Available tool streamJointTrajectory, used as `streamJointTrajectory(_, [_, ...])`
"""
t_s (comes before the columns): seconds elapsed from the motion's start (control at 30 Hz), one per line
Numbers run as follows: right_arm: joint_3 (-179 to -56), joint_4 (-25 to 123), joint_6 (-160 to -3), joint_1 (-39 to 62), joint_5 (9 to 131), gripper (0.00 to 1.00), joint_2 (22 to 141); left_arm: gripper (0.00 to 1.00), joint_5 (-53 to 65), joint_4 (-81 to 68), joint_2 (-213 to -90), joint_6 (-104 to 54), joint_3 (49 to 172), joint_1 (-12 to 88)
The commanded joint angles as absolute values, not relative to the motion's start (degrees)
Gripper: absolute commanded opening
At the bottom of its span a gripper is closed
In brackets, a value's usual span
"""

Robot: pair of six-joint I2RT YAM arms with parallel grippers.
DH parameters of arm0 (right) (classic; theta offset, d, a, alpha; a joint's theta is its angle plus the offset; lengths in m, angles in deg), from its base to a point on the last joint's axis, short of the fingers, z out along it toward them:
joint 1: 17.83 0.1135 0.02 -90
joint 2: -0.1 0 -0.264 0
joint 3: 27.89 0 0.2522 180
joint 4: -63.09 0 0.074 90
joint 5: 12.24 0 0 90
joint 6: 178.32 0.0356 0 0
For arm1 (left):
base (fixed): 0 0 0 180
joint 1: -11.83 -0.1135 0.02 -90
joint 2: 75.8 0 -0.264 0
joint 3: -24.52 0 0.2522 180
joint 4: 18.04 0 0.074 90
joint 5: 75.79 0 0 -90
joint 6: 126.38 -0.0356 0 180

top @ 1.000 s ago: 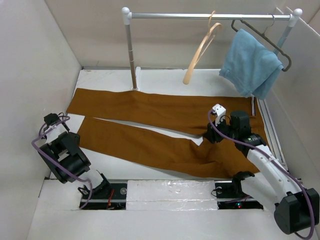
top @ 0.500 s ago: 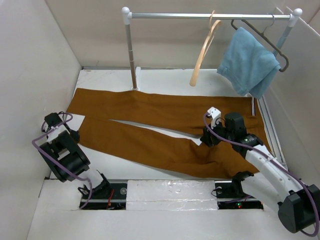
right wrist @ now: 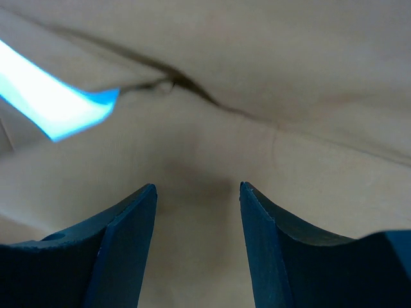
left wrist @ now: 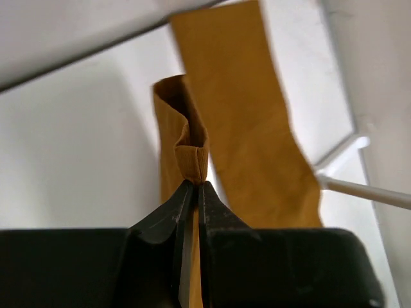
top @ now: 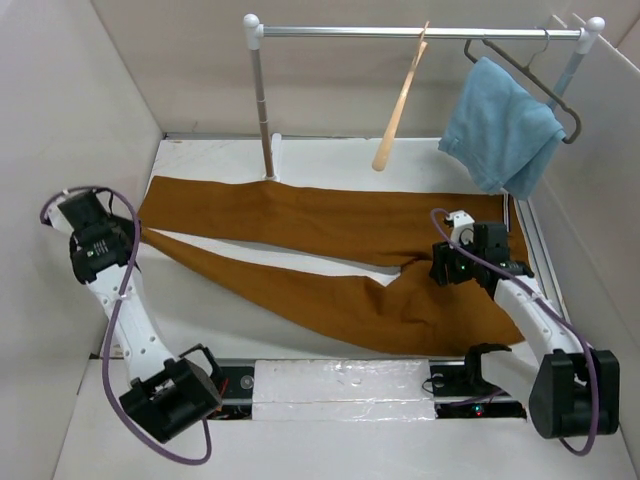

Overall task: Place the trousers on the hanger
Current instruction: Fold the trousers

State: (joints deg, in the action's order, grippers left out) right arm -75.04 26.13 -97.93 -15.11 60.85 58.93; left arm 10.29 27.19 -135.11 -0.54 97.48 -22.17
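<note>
Far left, the left gripper [left wrist: 194,184] pinches one leg end of the trousers [top: 320,225]. At the right, the right gripper [right wrist: 198,192] is spread just over them.

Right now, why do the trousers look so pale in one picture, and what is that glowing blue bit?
Right wrist view: very close, so the trousers look washed-out and blurry; the blue patch is the white table top showing between the trouser legs. Top external view: even light shows them rust-brown.

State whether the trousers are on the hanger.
Not yet: the trousers lie across the table; the hanger hangs bare on the rail.
</note>
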Motion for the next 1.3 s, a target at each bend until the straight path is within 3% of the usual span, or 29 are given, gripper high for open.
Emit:
streamJointTrajectory(0.0, [-75.67,29.43,-96.34,-15.27,58.19,0.60,63.88,0.00,26.00,38.48,-135.46,1.33,116.14,-16.41])
streamJointTrajectory(0.03, [-76.10,31.47,-95.54,-15.98,57.03,0.60,66.96,0.00,29.38,40.44,-136.08,1.42,121.20,-13.94])
streamJointTrajectory(0.2, [-82.42,28.26,-97.19,-17.29,55.86,0.59,71.82,0.00,28.63,38.46,-136.53,-0.16,124.15,-11.90])
streamJointTrajectory(0.37, [-87.00,20.60,-95.80,-24.48,64.55,0.59,63.06,0.00,18.21,31.60,-136.18,-1.31,124.49,-8.49])
streamJointTrajectory(0.6, [-86.13,10.33,-95.17,-39.08,73.36,0.58,60.04,0.00,14.47,23.18,-133.29,-2.89,121.26,-4.43])
streamJointTrajectory(0.73, [-86.64,5.05,-93.78,-46.92,75.12,0.46,63.90,0.00,14.91,21.74,-132.04,-4.64,121.15,-4.43])
streamJointTrajectory(0.83, [-88.75,2.40,-88.42,-49.11,74.41,0.49,59.97,0.00,15.70,21.48,-134.59,-5.26,122.83,-4.43])
streamJointTrajectory(0.97, [-96.48,-7.96,-84.19,-51.49,82.14,0.54,61.88,0.00,14.56,20.07,-137.31,-4.56,124.58,-4.43])
streamJointTrajectory(1.1, [-90.99,-6.85,-84.11,-51.49,81.89,0.57,66.19,0.00,12.10,21.30,-139.52,-3.77,127.22,-3.90])
streamJointTrajectory(1.27, [-82.53,2.11,-84.45,-55.00,81.02,0.43,66.19,0.00,9.38,21.48,-141.36,-2.54,130.03,-3.90])
